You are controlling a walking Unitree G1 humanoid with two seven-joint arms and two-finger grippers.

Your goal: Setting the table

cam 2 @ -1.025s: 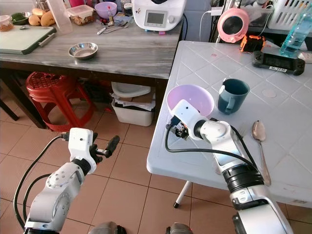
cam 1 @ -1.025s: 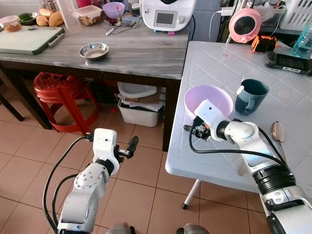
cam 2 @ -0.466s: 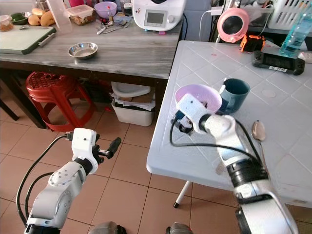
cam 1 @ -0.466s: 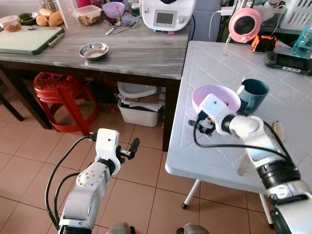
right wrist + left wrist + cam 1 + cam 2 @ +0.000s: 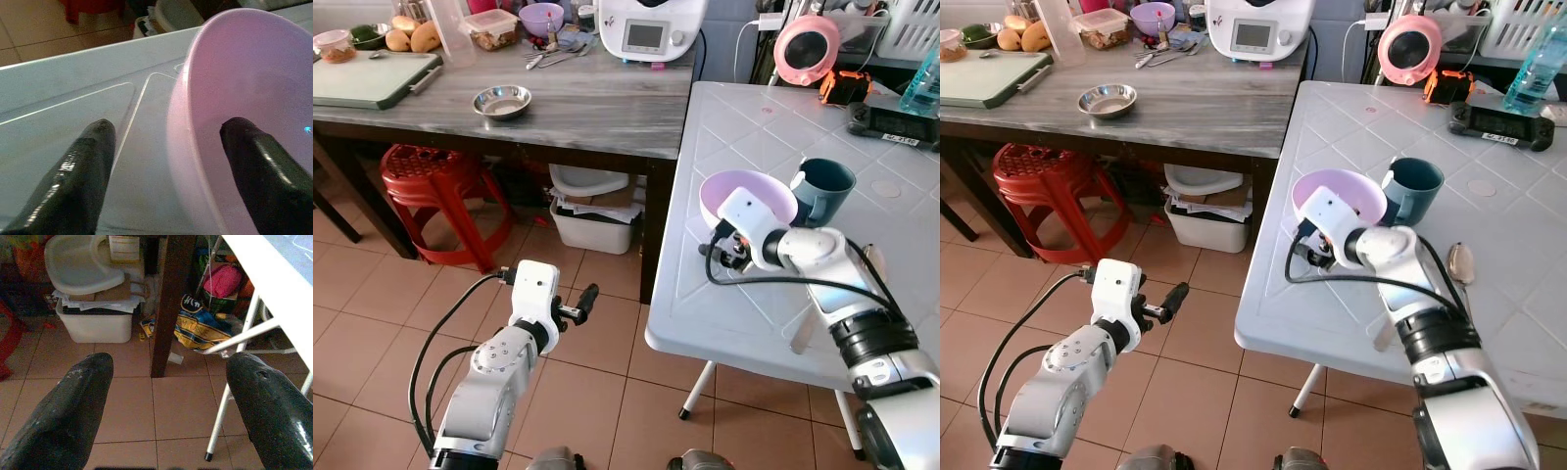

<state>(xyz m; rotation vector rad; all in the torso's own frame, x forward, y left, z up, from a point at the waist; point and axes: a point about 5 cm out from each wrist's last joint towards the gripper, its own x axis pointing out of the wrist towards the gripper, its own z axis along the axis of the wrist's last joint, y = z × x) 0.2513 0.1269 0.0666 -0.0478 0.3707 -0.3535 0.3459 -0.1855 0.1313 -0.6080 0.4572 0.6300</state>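
Observation:
A pale purple bowl (image 5: 749,193) sits on the white plastic table (image 5: 754,304), touching a dark teal mug (image 5: 819,188) on its right. My right gripper (image 5: 167,126) is open and straddles the bowl's near rim: one finger (image 5: 247,161) is inside the bowl (image 5: 244,73), the other finger (image 5: 85,166) is outside, above the tabletop. A metal spoon (image 5: 1459,262) lies to the right of my right arm. My left gripper (image 5: 168,363) hangs open over the tiled floor, left of the table, holding nothing.
A grey wooden table (image 5: 607,108) to the left carries a steel bowl (image 5: 502,100), a cutting board (image 5: 367,78) and a white appliance (image 5: 651,29). Under it stand a red stool (image 5: 431,176) and a white bin (image 5: 592,211). A controller (image 5: 896,125) and a bottle (image 5: 922,86) sit at the white table's far side.
The purple bowl has shifted away from the table's left edge until it rests against the mug, and my right gripper went with it. My left arm drifted slightly to the right.

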